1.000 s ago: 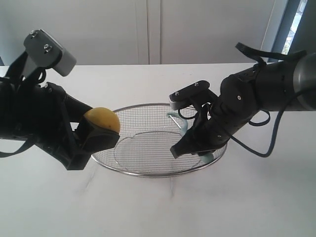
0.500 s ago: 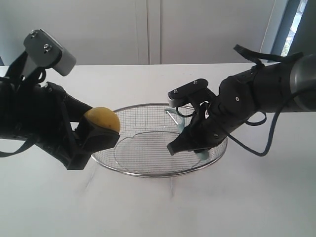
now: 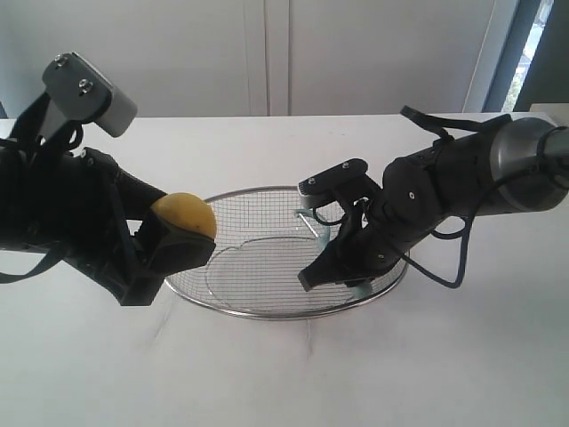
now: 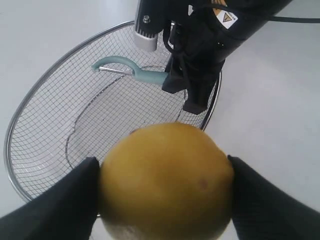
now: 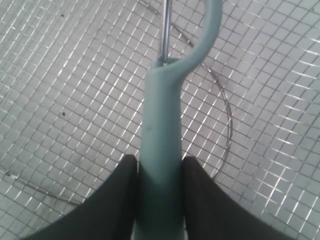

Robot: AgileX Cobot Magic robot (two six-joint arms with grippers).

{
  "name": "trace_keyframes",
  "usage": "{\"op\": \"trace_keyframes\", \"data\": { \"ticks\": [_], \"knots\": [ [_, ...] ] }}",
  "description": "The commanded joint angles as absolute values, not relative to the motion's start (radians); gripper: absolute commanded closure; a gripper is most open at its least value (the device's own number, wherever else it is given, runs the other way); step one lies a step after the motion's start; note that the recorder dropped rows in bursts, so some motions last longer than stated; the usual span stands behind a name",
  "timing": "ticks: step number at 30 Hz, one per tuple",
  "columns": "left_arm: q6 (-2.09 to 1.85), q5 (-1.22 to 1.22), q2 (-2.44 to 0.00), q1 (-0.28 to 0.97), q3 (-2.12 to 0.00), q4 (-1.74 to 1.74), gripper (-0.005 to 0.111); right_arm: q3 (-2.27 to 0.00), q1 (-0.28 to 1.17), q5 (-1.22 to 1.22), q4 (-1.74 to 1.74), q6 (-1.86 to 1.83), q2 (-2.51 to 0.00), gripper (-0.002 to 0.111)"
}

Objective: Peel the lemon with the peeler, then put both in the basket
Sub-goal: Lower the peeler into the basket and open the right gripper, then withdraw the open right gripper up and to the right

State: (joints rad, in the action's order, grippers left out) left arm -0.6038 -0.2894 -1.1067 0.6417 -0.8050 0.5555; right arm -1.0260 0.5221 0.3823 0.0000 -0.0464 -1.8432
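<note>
My left gripper (image 3: 169, 245) is shut on the yellow lemon (image 3: 184, 216) and holds it in the air just left of the wire mesh basket (image 3: 258, 307). In the left wrist view the lemon (image 4: 167, 182) fills the space between both black fingers. My right gripper (image 3: 342, 267) is low inside the basket's right half, shut on the teal peeler (image 3: 316, 224). The right wrist view shows the peeler handle (image 5: 161, 145) clamped between the fingers close above the basket mesh (image 5: 75, 90). From the left wrist view the peeler's head (image 4: 117, 64) lies over the mesh.
The basket (image 4: 30, 120) rests on a white table (image 3: 284, 374). A wall stands behind the table's far edge, with a window at the far right (image 3: 533, 44). The right arm's cable hangs in a loop below its wrist.
The right gripper has moved down and slightly left, lowering the peeler deeper into the basket. The left arm and the lemon have stayed still.
</note>
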Motion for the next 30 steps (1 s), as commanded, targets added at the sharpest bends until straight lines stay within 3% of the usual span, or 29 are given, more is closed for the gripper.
{"op": "trace_keyframes", "data": {
  "ticks": [1, 10, 24, 30],
  "knots": [
    [-0.602, -0.288, -1.094, 0.640, -0.804, 0.575, 0.107, -1.020, 0.516, 0.370, 0.000, -0.045, -1.843, 0.097],
    [-0.602, -0.286, -1.094, 0.640, -0.804, 0.575, 0.107, -1.020, 0.516, 0.370, 0.007, -0.041, -1.843, 0.077],
    [-0.602, -0.285, -1.094, 0.640, -0.804, 0.575, 0.107, -1.026, 0.516, 0.424, 0.007, -0.041, -1.665, 0.077],
    [-0.602, -0.285, -1.094, 0.640, -0.804, 0.575, 0.107, -1.026, 0.516, 0.650, 0.000, -0.041, -1.432, 0.083]
  ]
}}
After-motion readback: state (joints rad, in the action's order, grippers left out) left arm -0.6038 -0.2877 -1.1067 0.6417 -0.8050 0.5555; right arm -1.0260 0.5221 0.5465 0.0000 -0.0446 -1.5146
